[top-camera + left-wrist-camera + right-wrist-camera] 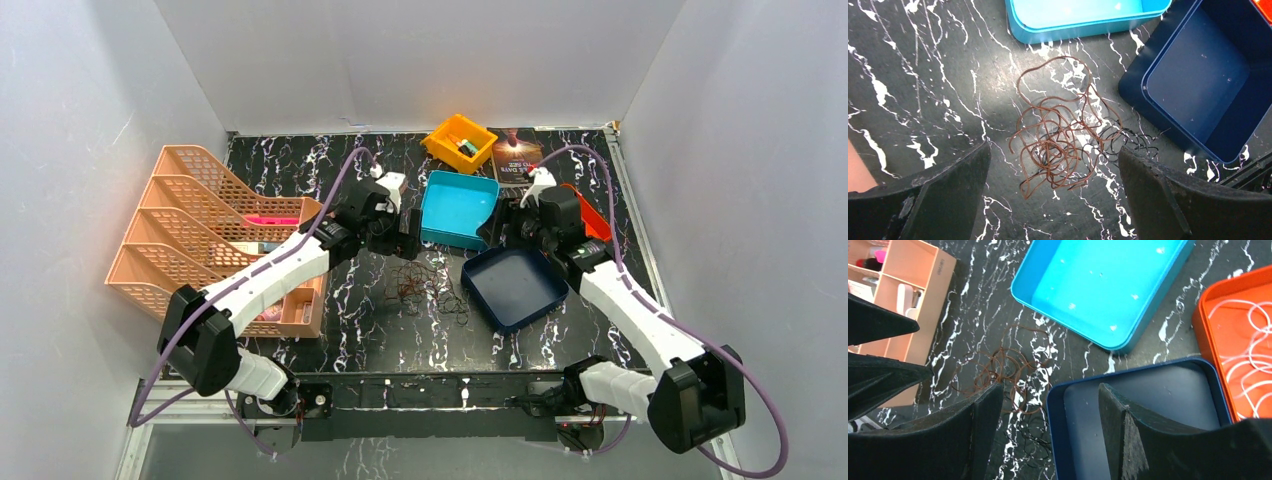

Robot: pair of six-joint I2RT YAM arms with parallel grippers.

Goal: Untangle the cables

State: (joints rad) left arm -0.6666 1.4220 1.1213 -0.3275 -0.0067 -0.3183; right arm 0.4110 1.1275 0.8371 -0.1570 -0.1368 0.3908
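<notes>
The cables (425,290) lie as a small clump on the black marble table, between the two arms. In the left wrist view the reddish-brown cable (1058,135) is a loopy tangle, with a thin black cable (1130,140) caught in its right side. My left gripper (1054,160) is open and empty, hovering above the clump (405,240). My right gripper (1048,395) is open and empty, over the left rim of the navy tray (1128,372), with the clump (1008,365) to its left. A white cable (1248,365) lies in the orange tray (1205,320).
A teal tray (455,205) stands behind the clump and the navy tray (515,290) to its right. A peach tiered file rack (200,220) stands at the left. A small yellow-orange bin (458,140) and a book (515,155) are at the back.
</notes>
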